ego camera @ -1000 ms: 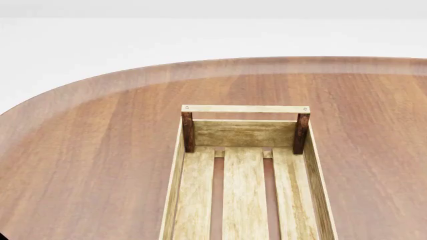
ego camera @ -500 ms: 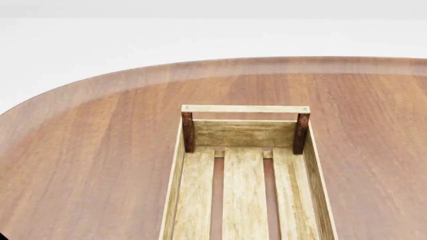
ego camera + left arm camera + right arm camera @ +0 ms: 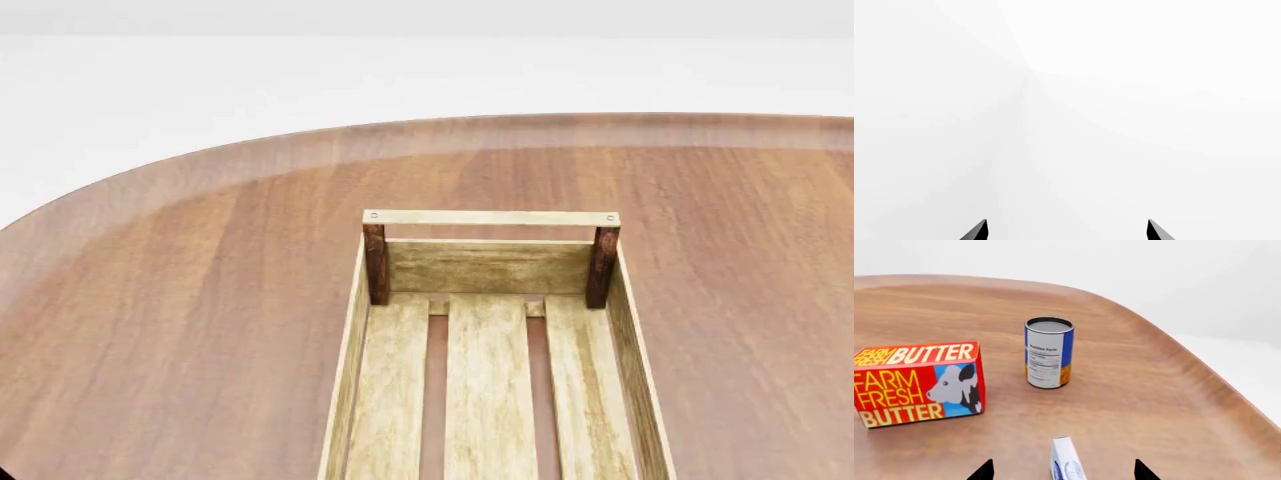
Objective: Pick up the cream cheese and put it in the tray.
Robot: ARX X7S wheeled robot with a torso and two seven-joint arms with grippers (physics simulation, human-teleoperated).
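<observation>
The right gripper (image 3: 1064, 471) is spread wide and empty, the cream cheese (image 3: 1066, 461) on edge between its tips. The left gripper (image 3: 1066, 231) gapes empty, facing blank white. This box looks light, stiff and smooth: pinch its broad faces. The butter box (image 3: 917, 382) and can (image 3: 1048, 352) stand well apart; the tray (image 3: 489, 265) is bare

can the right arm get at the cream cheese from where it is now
Probably yes. In the right wrist view the cream cheese sits just ahead of the open right gripper, roughly between its fingertips, with nothing between them. The butter box and the can stand farther off.
</observation>
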